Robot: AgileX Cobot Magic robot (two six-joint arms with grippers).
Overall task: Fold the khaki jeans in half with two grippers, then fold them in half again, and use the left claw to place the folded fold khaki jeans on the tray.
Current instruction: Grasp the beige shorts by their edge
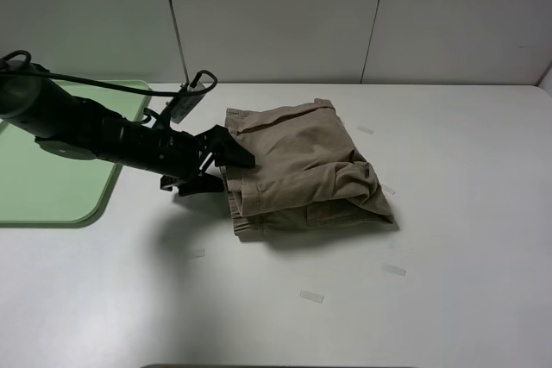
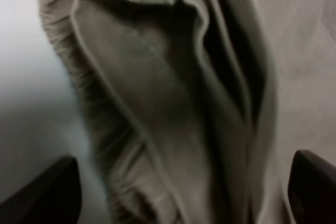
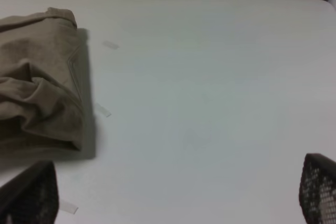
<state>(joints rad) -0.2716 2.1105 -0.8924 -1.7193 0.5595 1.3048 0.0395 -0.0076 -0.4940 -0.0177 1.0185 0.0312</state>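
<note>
The khaki jeans (image 1: 302,165) lie folded into a thick bundle on the white table, waistband side toward the left. My left claw (image 1: 226,165) is open at the bundle's left edge, one finger over the cloth and one lower beside it. In the left wrist view the folded layers (image 2: 157,77) fill the frame between the two fingertips (image 2: 47,192). The right gripper (image 3: 176,198) is open and empty over bare table to the right of the jeans (image 3: 37,93); it is outside the exterior high view. The pale-green tray (image 1: 52,204) lies at the far left.
Small clear tape strips lie on the table in front of the jeans (image 1: 311,296) and to their right (image 1: 394,270). A grey panelled wall (image 1: 276,15) stands behind the table. The left arm reaches over the tray's right corner.
</note>
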